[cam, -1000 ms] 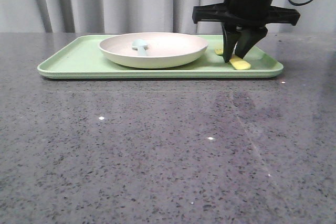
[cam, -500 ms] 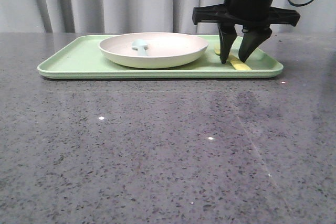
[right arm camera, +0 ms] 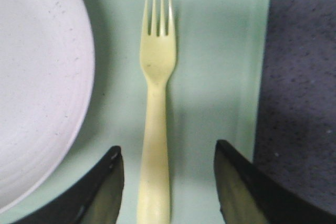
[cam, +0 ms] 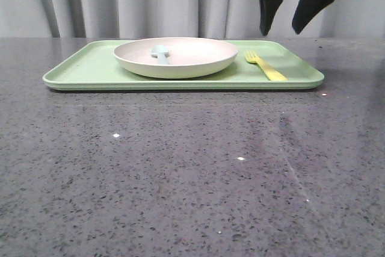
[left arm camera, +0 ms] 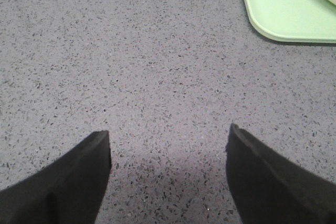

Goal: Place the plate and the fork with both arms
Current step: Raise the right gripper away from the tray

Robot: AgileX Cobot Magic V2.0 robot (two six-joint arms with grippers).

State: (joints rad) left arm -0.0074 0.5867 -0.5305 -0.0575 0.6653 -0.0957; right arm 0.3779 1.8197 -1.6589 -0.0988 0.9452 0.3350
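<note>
The cream-white plate with a small pale-blue figure rests on the light-green tray. Just right of it the yellow fork lies flat on the tray, tines pointing away. My right gripper hangs open well above the fork, holding nothing; in the right wrist view the fork lies between and below its spread fingers, beside the plate. My left gripper is open over bare countertop, with a tray corner ahead of it. It is out of the front view.
The tray sits at the back of a grey speckled countertop, in front of a pale curtain. The tray's right edge runs close beside the fork.
My right gripper opened and let go of the fork, which now lies flat on the tray. It then rose straight up, away from the fork.
</note>
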